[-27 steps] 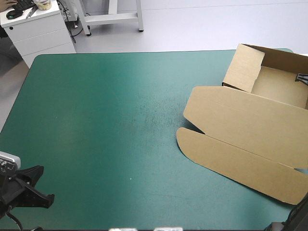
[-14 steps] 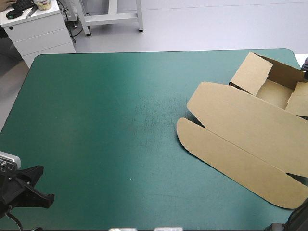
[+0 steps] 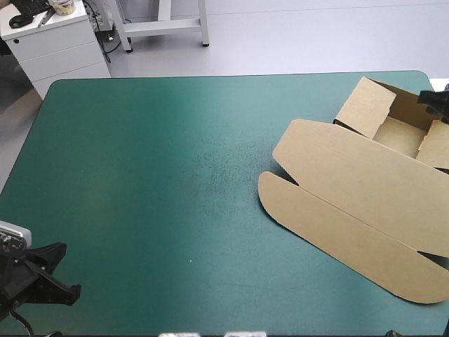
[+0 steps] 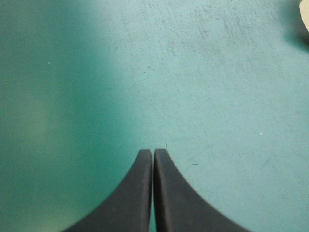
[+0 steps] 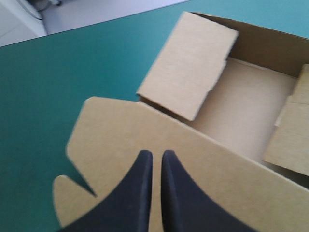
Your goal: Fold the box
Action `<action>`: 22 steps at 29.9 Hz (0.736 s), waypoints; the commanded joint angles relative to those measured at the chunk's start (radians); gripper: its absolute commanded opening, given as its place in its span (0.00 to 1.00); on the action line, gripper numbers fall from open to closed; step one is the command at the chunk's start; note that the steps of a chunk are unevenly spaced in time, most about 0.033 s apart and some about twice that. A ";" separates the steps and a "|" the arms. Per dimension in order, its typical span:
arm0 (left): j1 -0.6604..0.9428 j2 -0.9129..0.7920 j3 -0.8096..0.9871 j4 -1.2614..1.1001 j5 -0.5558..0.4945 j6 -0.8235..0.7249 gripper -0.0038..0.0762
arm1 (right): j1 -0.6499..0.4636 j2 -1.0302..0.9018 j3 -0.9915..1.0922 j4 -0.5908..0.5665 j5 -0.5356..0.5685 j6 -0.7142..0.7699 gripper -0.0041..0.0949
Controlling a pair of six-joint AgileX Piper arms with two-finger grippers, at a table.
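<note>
The brown box [image 3: 358,182] lies at the table's right side. Its tray [image 3: 400,135] has raised walls at the far right, and the long lid lies flat, reaching toward the front edge. My left gripper [image 3: 70,291] rests shut at the front left corner, far from the box, with only teal-green cover ahead of it [image 4: 153,152]. My right gripper [image 5: 154,154] is shut and hovers above the lid [image 5: 111,130], with the tray floor [image 5: 241,106] and a folded-in side wall [image 5: 188,63] ahead of it. It holds nothing. The high view shows only part of it.
The teal-green cover [image 3: 154,182] stretches bare from the box to the left edge. A small black object [image 3: 435,102] pokes in at the table's right edge by the tray's far wall; it is my right gripper.
The tray, earlier tilted up and larger in view, has dropped and settled on the table, and the lid has shifted slightly. The dark arm at the front right corner has mostly left that corner.
</note>
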 commanded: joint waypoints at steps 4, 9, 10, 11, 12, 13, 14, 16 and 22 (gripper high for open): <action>-0.004 0.011 -0.022 0.008 0.004 -0.006 0.04 | 0.005 -0.345 0.248 0.272 -0.104 -0.159 0.04; -0.004 0.011 -0.022 0.004 0.006 -0.009 0.04 | 0.147 -0.599 0.450 0.291 -0.247 -0.218 0.04; -0.004 0.011 -0.022 0.004 0.006 -0.023 0.04 | 0.186 -0.648 0.490 0.271 -0.273 -0.218 0.04; -0.004 0.011 -0.022 0.004 0.006 -0.036 0.04 | 0.222 -0.696 0.527 0.253 -0.291 -0.218 0.04; -0.004 0.011 -0.022 -0.001 0.002 -0.038 0.04 | 0.252 -0.739 0.561 0.225 -0.302 -0.218 0.04; -0.004 0.011 -0.022 -0.001 -0.003 -0.038 0.04 | 0.276 -0.778 0.591 0.194 -0.304 -0.214 0.04; -0.004 0.011 -0.022 -0.001 -0.007 -0.038 0.04 | 0.291 -0.807 0.613 0.152 -0.304 -0.204 0.04; -0.004 0.011 -0.022 -0.001 -0.025 -0.038 0.04 | 0.320 -0.866 0.664 0.050 -0.306 -0.163 0.04; -0.004 -0.044 0.045 0.001 -0.166 -0.036 0.04 | 0.374 -0.995 0.812 -0.094 -0.339 -0.134 0.04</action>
